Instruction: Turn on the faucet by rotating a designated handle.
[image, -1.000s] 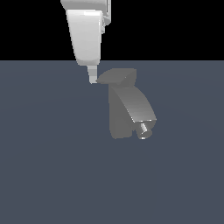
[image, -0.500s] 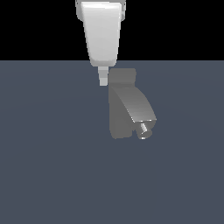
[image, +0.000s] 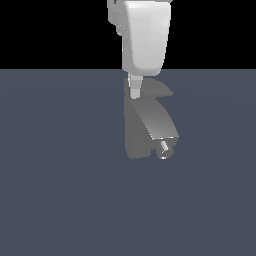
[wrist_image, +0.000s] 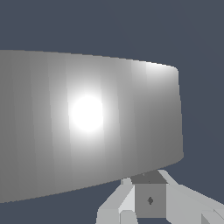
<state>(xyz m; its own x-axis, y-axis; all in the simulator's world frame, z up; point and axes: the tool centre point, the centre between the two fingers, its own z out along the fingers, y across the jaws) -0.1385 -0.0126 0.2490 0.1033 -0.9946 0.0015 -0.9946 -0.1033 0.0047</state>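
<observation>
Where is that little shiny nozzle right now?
In the exterior view the nozzle sits just right of centre, at the low end of the faucet's sloped spout, well below the gripper near the faucet's top.

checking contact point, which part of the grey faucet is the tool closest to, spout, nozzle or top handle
The thin flat grey handle on top; the white tool reaches it, while the sloped spout and shiny nozzle sit lower.

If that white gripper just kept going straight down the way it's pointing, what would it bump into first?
Probably the faucet: the gripper points down right at the faucet's top, beside the handle. It may already be touching; depth is unclear in the exterior view.
</observation>
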